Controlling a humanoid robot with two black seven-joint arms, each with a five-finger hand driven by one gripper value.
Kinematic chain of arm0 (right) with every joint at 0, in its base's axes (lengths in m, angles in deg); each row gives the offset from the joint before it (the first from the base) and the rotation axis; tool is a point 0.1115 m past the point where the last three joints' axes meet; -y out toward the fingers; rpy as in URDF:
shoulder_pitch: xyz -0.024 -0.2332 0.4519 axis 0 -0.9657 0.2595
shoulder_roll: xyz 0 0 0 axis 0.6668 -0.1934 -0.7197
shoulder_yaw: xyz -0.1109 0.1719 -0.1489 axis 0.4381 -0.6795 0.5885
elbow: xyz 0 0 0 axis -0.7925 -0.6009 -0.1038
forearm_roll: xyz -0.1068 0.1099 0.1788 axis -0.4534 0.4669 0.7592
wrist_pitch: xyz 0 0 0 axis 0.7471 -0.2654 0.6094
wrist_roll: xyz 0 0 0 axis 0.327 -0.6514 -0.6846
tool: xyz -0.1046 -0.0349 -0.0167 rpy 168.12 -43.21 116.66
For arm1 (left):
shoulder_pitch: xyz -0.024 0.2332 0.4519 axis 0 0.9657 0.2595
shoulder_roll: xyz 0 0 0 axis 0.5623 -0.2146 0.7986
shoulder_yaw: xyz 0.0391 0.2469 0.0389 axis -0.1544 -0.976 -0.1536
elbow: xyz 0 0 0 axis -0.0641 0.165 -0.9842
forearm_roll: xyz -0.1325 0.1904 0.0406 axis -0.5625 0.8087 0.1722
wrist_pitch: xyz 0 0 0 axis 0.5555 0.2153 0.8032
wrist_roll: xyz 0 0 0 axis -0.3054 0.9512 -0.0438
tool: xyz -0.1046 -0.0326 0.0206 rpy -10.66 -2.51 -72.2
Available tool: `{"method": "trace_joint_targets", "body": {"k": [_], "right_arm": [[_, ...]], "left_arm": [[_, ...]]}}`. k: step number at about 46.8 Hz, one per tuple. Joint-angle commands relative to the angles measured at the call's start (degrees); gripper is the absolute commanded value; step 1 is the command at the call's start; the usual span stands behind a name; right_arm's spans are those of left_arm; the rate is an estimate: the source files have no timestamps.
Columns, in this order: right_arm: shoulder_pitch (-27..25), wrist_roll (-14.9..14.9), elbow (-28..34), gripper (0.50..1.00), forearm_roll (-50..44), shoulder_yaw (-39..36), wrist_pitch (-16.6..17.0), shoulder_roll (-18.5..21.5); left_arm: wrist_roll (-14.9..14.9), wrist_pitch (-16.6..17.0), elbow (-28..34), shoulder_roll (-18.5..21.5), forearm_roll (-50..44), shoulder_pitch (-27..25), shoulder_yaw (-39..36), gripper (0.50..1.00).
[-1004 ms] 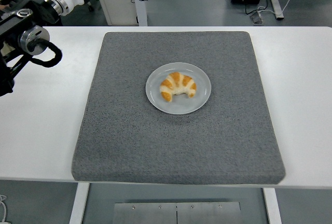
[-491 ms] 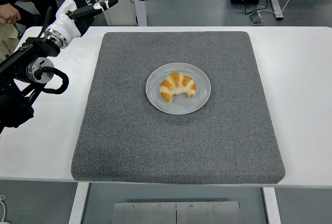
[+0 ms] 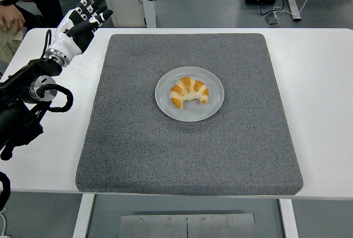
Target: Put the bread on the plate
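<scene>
The golden-brown, crescent-shaped bread roll with pale bands lies on the round pale grey-blue plate, seated slightly toward the plate's 11 o'clock, with its open curve facing 6 o'clock. It rests wholly inside the rim, nothing overhanging. Judged from this layout, the placement the task calls for is complete.

The plate sits near the middle of the square dark grey textured mat, a little toward 12 o'clock. The mat covers most of the white surface and likely serves to keep the plate from sliding.

The left hand, white-backed with black fingers, is at the 10 o'clock corner of the scene, just off the mat's corner and well apart from plate and bread. Its fingers are extended and loosely spread, grasping nothing. That position suits an arm with no work left at the plate. The black left arm runs along the surface's 9 o'clock edge.

The right hand is not in view.

A person's hand and dark sleeve show at the far 10 o'clock corner, clear of the work area.
</scene>
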Motion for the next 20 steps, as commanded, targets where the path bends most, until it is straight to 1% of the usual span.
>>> {"method": "trace_joint_targets", "body": {"k": [1, 7, 12, 20], "right_arm": [[0.01, 0.01, -0.04, 1.000, 0.04, 0.01, 0.07, 0.00], [-0.34, 0.01, 0.04, 1.000, 0.04, 0.01, -0.01, 0.00], [-0.69, 0.01, 0.13, 1.000, 0.04, -0.08, -0.10, 0.00], [-1.05, 0.01, 0.13, 1.000, 0.04, 0.01, -0.19, 0.00]], "left_arm": [[0.14, -0.01, -1.57, -1.21, -0.09, 0.31, -0.02, 0.975], [0.41, -0.28, -2.72, -2.09, -0.09, 0.48, -0.01, 0.975], [1.20, -0.28, -2.90, -2.00, -0.09, 0.57, 0.07, 0.975], [1.29, -0.28, -2.98, -2.00, 0.00, 0.66, -0.01, 0.975]]}}
